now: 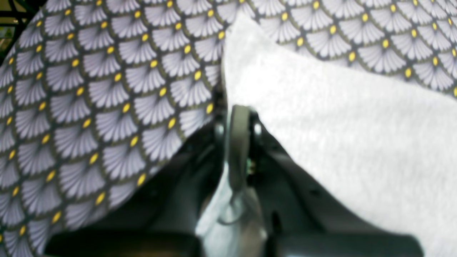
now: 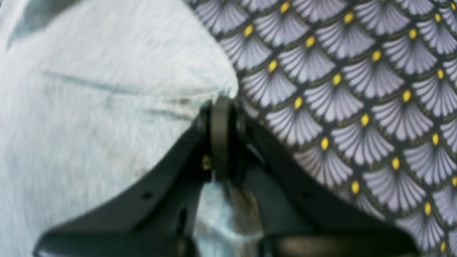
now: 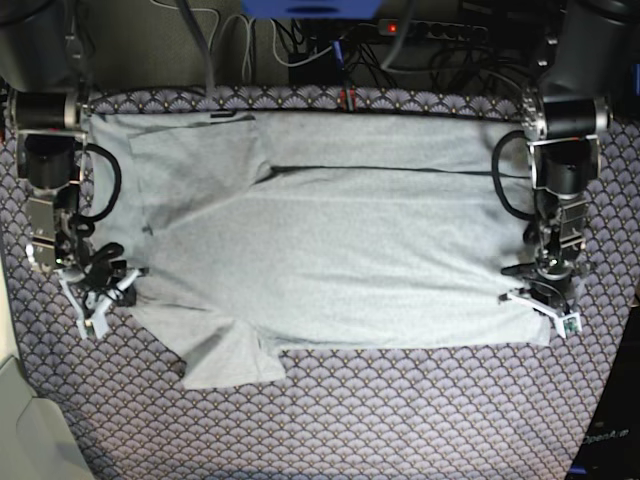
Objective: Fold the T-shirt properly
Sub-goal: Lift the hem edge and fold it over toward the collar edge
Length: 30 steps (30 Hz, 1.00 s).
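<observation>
The pale grey T-shirt (image 3: 330, 260) lies spread flat across the fan-patterned tablecloth (image 3: 400, 420), plain side up, with a sleeve sticking out at the front left. My left gripper (image 3: 540, 292) is shut on the shirt's front right corner; the left wrist view shows its closed fingertips (image 1: 237, 114) pinching the shirt (image 1: 339, 125) at its edge. My right gripper (image 3: 105, 285) is shut on the shirt's front left edge; the right wrist view shows its closed fingertips (image 2: 221, 107) on the cloth (image 2: 89, 107).
Cables and a power strip (image 3: 430, 30) run behind the table's back edge. A grey object (image 3: 25, 430) stands at the front left corner and a black one (image 3: 610, 445) at the front right. Bare tablecloth (image 1: 107, 89) lies beside both grippers.
</observation>
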Motion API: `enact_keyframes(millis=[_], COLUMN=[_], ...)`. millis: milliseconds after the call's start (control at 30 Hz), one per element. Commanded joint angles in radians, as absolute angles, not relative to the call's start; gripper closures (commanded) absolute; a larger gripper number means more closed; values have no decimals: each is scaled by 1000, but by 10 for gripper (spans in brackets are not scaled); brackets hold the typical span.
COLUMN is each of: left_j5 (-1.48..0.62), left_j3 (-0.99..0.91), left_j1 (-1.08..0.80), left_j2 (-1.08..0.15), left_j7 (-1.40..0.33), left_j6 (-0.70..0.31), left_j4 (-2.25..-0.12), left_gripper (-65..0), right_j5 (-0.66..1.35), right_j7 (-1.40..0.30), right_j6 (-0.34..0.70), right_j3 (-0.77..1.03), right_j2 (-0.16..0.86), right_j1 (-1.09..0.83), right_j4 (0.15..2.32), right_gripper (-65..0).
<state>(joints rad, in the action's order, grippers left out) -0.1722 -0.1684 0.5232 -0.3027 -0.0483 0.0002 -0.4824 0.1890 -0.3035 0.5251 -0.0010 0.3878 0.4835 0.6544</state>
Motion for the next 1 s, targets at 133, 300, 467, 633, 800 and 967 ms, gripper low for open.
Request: enact_keyframes(millis=[133, 300, 467, 633, 800, 967], left_j5=[-183, -314, -338, -340, -340, -341], left_j3=[-171, -200, -257, -286, -291, -294], left_j1=[496, 415, 367, 308, 265, 197], left_j2=[-317, -338, -344, -351, -351, -351], left_j7=[-96, -193, -237, -237, -240, -291], left_j6=[4, 4, 4, 4, 4, 4], left_j4=[-657, -814, -865, -917, -990, -1098], left_gripper=[-5, -5, -5, -5, -5, -5], right_j5=[189, 188, 189, 188, 189, 189], right_j7=[-378, -447, -479, -524, -567, -573], right_j6=[532, 532, 533, 587, 593, 593], right_j3=[2, 91, 137, 199, 236, 255], right_j2=[403, 403, 417, 417, 417, 417], right_j1=[430, 378, 338, 285, 231, 154], right_j4=[855, 984, 1058, 1150, 1242, 1345], right_gripper=[0, 0, 0, 0, 0, 0])
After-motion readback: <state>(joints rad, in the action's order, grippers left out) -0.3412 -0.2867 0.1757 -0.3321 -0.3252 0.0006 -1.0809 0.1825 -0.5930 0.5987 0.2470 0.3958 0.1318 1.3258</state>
